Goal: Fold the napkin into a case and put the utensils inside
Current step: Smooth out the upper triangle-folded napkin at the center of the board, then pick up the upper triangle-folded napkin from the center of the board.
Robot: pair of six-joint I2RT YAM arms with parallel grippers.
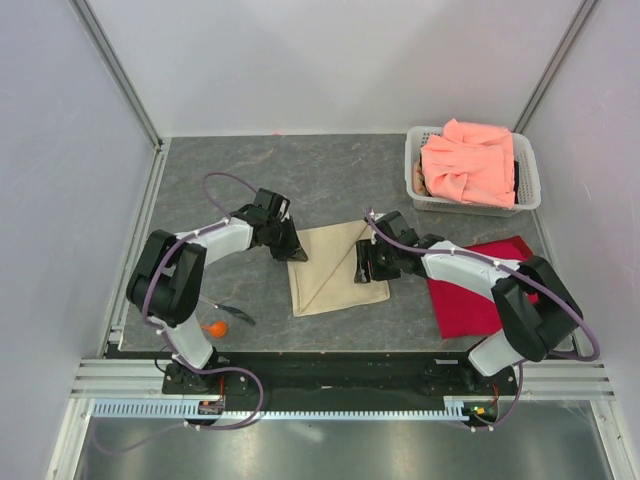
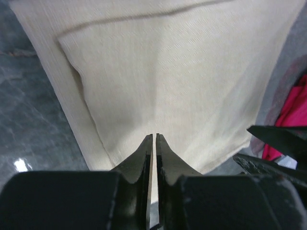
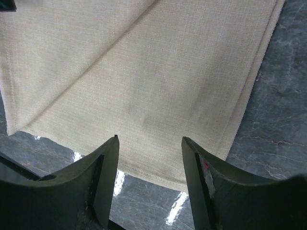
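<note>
Top external view: the napkin [image 1: 336, 270] lies flat near the middle of the table [image 1: 330, 170], between the two arms. It is a beige-tan cloth folded to a nearly square shape. A diagonal crease runs from its far-right corner to its near-left corner, so its long line slants across the table. The weave is plain and slightly coarse, with a stitched hem showing along the edge in the right wrist view [image 3: 144, 72].

The left gripper [image 2: 154, 136] sits at the napkin's left edge. Its fingers are pressed almost together, with a thin pale strip of cloth colour between them, but it is not pinching the edge. The right gripper [image 3: 149, 139] hovers over the napkin's right side with its dark jaws spread apart and nothing between them.

A small orange spoon [image 1: 213, 327] and a thin dark utensil [image 1: 235, 315] lie near the left arm's base, well apart from the napkin. A red cloth [image 1: 480, 290] lies flat under the right arm. In the far-right corner stands a white basket [image 1: 412, 165] of slotted plastic holding a crumpled salmon-pink cloth [image 1: 468, 160].
</note>
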